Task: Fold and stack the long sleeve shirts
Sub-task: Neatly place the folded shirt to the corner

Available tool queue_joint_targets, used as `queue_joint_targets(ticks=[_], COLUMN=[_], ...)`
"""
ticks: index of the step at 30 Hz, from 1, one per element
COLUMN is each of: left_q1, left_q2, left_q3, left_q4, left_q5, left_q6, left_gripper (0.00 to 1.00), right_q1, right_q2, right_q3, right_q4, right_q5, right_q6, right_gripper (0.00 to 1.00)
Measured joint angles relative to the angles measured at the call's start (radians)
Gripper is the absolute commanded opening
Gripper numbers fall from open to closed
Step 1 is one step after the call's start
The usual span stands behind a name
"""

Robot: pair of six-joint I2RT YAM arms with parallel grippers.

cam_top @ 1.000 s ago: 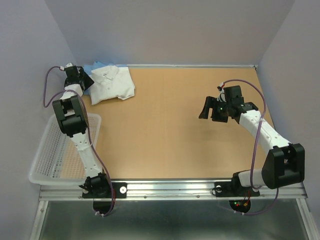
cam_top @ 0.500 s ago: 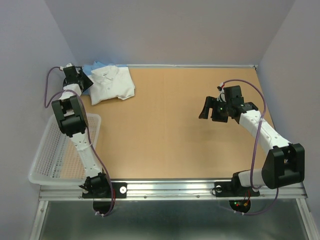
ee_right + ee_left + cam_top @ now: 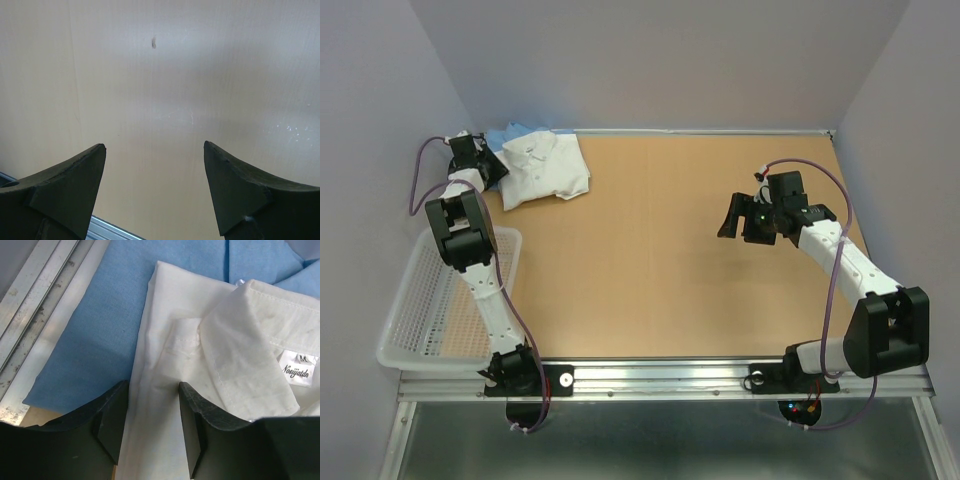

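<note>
The folded white shirt (image 3: 548,168) lies on the folded light blue shirt (image 3: 510,132) in the table's far left corner. In the left wrist view the white shirt (image 3: 240,340) shows its collar and size label, and the blue shirt (image 3: 95,340) sticks out beneath it on the left. My left gripper (image 3: 490,166) sits at the stack's left edge. It (image 3: 152,390) is open, and its fingers (image 3: 112,415) straddle a strip of the white shirt's edge without pinching it. My right gripper (image 3: 730,215) hovers open over bare table at the right, nothing between its fingers (image 3: 75,175).
A white mesh basket (image 3: 440,362) stands at the near left, beside the left arm. A metal rail (image 3: 30,300) runs along the table's back edge right by the shirts. Walls close in the left, back and right sides.
The left gripper has shifted slightly down at the stack's edge, and its jaws have narrowed a little. The right arm has not moved.
</note>
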Motion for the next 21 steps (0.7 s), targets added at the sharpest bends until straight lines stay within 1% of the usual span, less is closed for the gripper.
queue_joint_targets(ticks=[1,2,4,6,10,11,15,21], left_q1=[0.000,0.000,0.000,0.000,0.000,0.000,-0.002,-0.027], left_q2=[0.001,0.001,0.001,0.001,0.001,0.001,0.000,0.001], left_q3=[0.000,0.000,0.000,0.000,0.002,0.003,0.020,0.124], left_q4=[-0.001,-0.001,-0.007,-0.007,-0.008,-0.009,-0.029,-0.119], left_q5=[0.001,0.001,0.010,0.015,0.023,0.025,0.026,-0.027], left_q6=[0.000,-0.004,0.005,0.012,0.031,0.035,0.082,0.185], left_gripper=[0.21,0.18,0.17,0.05,0.03,0.00,0.00,0.00], right_q1=[0.000,0.000,0.000,0.000,0.000,0.000,0.000,0.000], right_q2=[0.000,0.000,0.000,0.000,0.000,0.000,-0.002,-0.002], right_q3=[0.000,0.000,0.000,0.000,0.000,0.000,0.000,0.023], right_q4=[0.000,0.000,0.000,0.000,0.000,0.000,0.000,-0.003], right_q5=[0.000,0.000,0.000,0.000,0.000,0.000,0.000,-0.003], right_q6=[0.000,0.000,0.000,0.000,0.000,0.000,0.000,-0.001], right_gripper=[0.84,0.84,0.84,0.84,0.84,0.84,0.84,0.84])
